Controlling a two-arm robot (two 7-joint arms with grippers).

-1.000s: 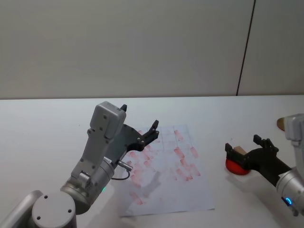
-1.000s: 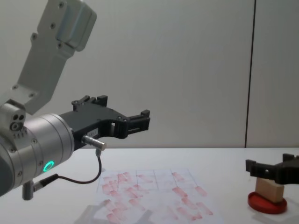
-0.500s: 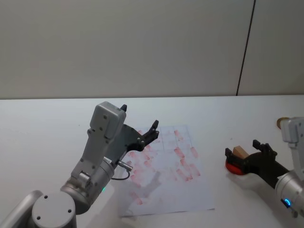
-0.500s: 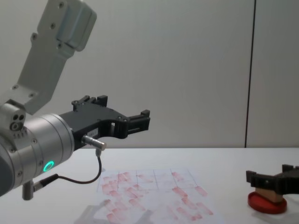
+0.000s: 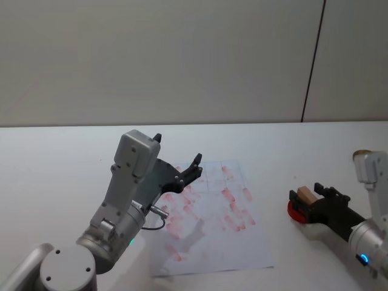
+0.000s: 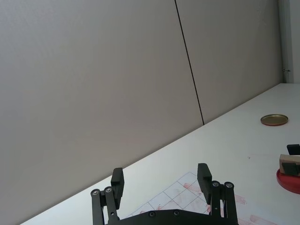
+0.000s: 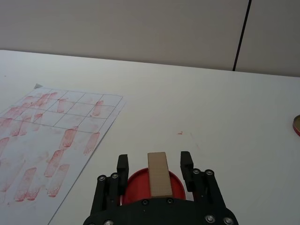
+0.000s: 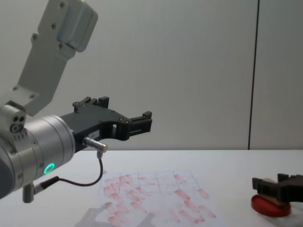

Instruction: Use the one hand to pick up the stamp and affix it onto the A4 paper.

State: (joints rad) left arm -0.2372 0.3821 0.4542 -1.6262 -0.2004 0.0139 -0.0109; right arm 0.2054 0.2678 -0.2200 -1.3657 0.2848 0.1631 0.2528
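On the ink pad [image 7: 135, 182], the stamp [image 7: 159, 176] sits between the spread jaws of the right gripper [image 7: 154, 158], long axis along them; the left gripper [image 6: 161, 174] hovers spread-jawed, farther off.

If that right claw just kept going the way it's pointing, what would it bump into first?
The stamp: it stands on the red pad between the right gripper's open jaws, so the palm would likely meet it almost at once, though the gap left behind it is hard to judge.
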